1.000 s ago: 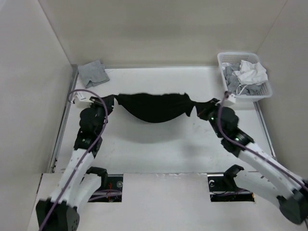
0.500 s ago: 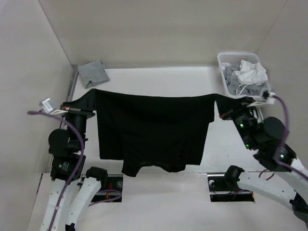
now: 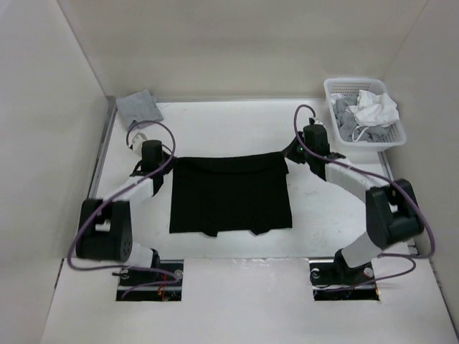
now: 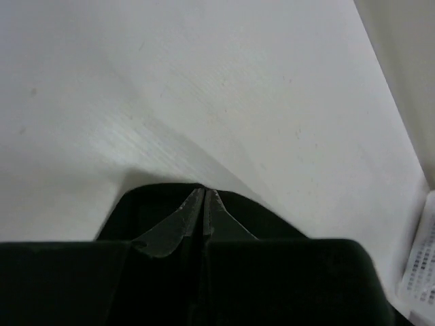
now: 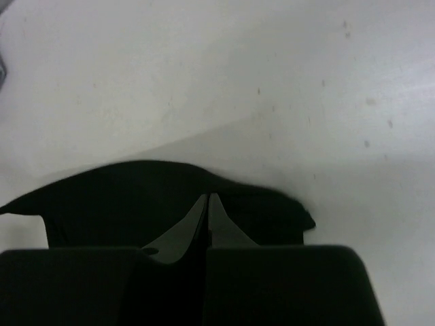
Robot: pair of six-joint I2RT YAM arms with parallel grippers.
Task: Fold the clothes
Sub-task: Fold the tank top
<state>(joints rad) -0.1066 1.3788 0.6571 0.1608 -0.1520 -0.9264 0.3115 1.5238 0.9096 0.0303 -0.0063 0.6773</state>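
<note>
Overhead view of a white table [image 3: 229,125] with my two arms reaching out over it. The black garment [image 3: 231,195] lies spread mostly flat in the middle of the table, roughly rectangular. Its far edge runs between my two grippers, and a band along that edge looks doubled over.

My left gripper [image 3: 166,166] sits at the garment's far left corner. In the left wrist view, the left gripper [image 4: 204,195] has its fingers pressed together, pinching black fabric that bunches around the tips, low over the table.

My right gripper [image 3: 288,154] sits at the far right corner. In the right wrist view, the right gripper [image 5: 207,199] is likewise clamped shut on a dark fold of the garment [image 5: 136,197], which spreads to the left.

A small grey cloth [image 3: 138,109] lies folded in the table's far left corner, well apart from the garment. A white plastic basket [image 3: 355,81] stands at the far right, holding white and grey garments [image 3: 369,109].
</note>
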